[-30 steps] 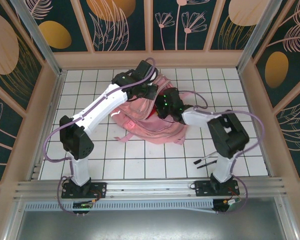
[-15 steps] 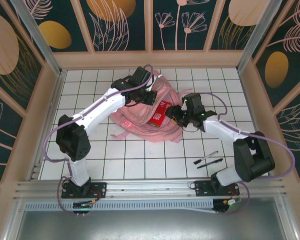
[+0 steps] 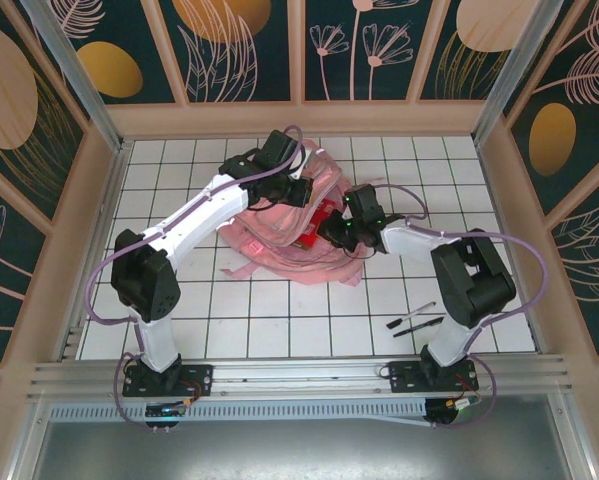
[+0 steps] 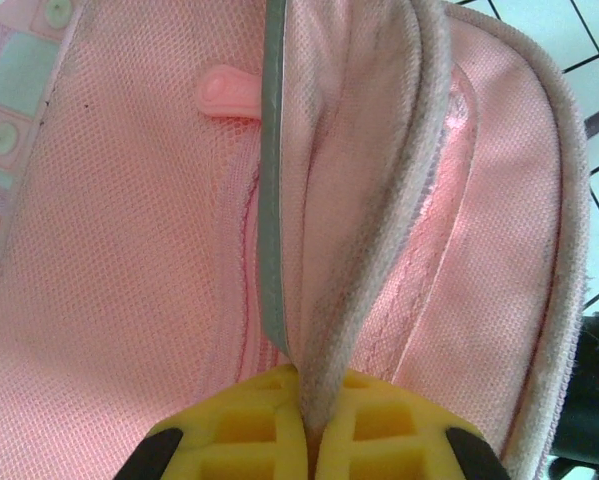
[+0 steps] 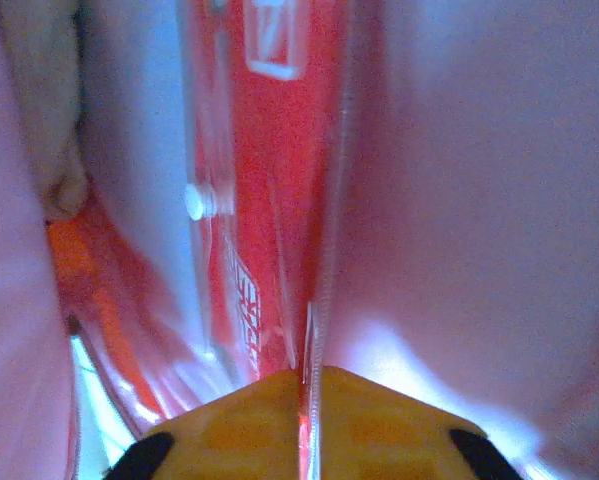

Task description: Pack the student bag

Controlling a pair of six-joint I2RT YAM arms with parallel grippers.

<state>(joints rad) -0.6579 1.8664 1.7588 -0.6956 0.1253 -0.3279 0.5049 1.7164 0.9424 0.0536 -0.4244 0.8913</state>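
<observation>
Since half a second ago the right arm has folded back in: its right end effector (image 5: pixel 304 385), which then hung just right of the red packet (image 5: pixel 264 200), now sits on the packet's right edge, and its fingers have gone from apart to together. A thin edge of the packet lines up with the closed fingertips, but whether it is pinched between them I cannot tell. The packet itself has hardly shifted and is now partly covered by the wrist. The left arm has stayed as it was.

The student bag (image 3: pixel 279 245) lies on the tiled surface (image 3: pixel 279 320) in the middle of the far half. Its long axis runs roughly from the far side toward the near side, leaning a little to the left as it comes nearer. A strap (image 3: pixel 241 272) trails off its near-left corner. At the far end, the left end effector (image 4: pixel 309 395) is clamped on a raised fold of the bag's pink fabric, with a grey stripe running along that fold. The red packet rests on the bag's right half, beside the raised fold.

The bag's far end lies near the far wall (image 3: pixel 299 118). Bare tiles open to the left of the bag and in the strip between it and the arm bases. Two pens (image 3: pixel 416 320) lie at the near right, close to the right arm's base and well apart from the bag.
</observation>
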